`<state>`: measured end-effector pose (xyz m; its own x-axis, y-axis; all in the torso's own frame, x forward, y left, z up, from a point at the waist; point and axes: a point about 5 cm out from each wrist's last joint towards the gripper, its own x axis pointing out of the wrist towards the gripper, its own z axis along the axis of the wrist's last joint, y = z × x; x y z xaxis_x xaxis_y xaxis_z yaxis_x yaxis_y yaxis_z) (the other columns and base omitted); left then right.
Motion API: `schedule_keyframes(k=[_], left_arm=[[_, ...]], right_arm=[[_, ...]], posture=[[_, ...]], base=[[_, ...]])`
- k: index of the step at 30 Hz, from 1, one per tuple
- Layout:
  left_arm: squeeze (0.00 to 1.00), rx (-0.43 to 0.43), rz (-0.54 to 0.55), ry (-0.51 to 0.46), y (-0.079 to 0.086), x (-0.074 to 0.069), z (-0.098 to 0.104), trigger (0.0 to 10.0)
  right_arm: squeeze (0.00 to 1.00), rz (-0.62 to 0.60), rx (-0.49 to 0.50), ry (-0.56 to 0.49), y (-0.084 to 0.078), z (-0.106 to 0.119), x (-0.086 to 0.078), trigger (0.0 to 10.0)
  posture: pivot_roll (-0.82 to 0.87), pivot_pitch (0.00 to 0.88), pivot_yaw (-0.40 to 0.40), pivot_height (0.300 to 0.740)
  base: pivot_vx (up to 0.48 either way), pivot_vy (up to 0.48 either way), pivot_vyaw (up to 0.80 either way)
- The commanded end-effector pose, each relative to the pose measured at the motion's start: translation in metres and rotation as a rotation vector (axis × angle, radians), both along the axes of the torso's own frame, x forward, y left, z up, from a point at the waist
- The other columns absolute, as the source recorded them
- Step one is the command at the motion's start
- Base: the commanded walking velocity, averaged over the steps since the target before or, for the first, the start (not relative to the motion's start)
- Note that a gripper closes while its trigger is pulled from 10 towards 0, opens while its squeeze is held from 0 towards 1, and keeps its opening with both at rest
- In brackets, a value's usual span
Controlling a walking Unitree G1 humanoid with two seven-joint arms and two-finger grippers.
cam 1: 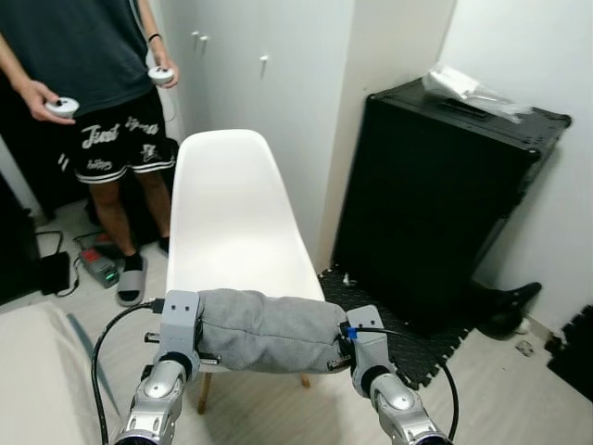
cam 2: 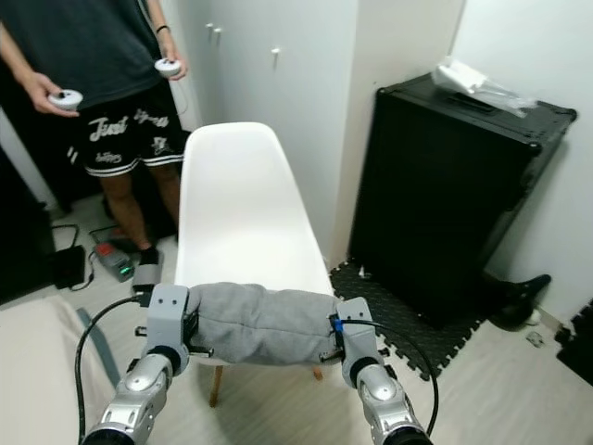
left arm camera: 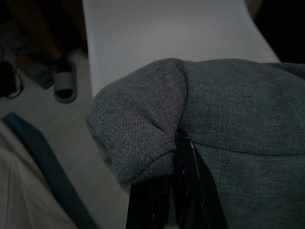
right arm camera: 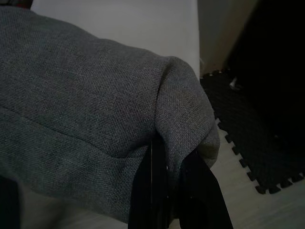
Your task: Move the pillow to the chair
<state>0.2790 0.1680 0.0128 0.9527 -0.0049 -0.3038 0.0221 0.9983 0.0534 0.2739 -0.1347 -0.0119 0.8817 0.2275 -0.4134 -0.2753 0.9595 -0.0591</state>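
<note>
Left eye view shows the grey pillow (cam 1: 269, 331) slung between the two arms, just over the front edge of the white chair (cam 1: 232, 218). It looks soft and light — the cloth dimples and folds wherever it is pinched, so it should sag in the middle and give rather than slip. The ends seem the sensible places to hold, where the fabric bunches into a firm corner.

That is how it is held now: the left claw (left arm camera: 183, 157) is clamped on one end, its black fingers (left arm camera: 190, 191) buried under a fold, and the right claw (right arm camera: 164, 157) is clamped on the other end likewise. From where I stand the pillow hangs level between them, over the seat's front lip — whether it touches the seat I cannot tell.
</note>
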Motion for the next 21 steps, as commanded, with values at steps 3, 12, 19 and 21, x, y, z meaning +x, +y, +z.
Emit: schedule_keyframes(k=[3, 12, 19, 21], left_arm=[[0.00, -0.026, -0.018, -0.033, -0.0103, 0.0028, 0.0051, 10.0], [0.00, -0.062, -0.001, -0.036, -0.0101, 0.0025, 0.0051, 10.0], [0.00, -0.074, 0.000, -0.039, -0.0100, 0.0029, 0.0058, 10.0], [0.00, -0.073, -0.001, -0.038, -0.0100, 0.0029, 0.0057, 10.0]], right_arm=[[0.00, 0.034, 0.003, -0.041, 0.0039, 0.0087, 0.0075, 10.0], [0.00, 0.036, 0.001, -0.038, 0.0030, 0.0084, 0.0071, 10.0], [0.00, 0.033, 0.001, -0.040, 0.0017, 0.0086, 0.0073, 10.0], [0.00, 0.033, 0.001, -0.041, 0.0015, 0.0088, 0.0074, 10.0]], posture=[[-0.02, 0.032, -0.016, 0.740], [-0.02, 0.035, -0.020, 0.740], [-0.02, 0.034, -0.022, 0.740], [-0.02, 0.034, -0.021, 0.740]], base=[[0.000, 0.000, 0.00], [0.000, 0.000, 0.00], [0.289, 0.000, 0.00], [0.307, 0.000, 0.00]])
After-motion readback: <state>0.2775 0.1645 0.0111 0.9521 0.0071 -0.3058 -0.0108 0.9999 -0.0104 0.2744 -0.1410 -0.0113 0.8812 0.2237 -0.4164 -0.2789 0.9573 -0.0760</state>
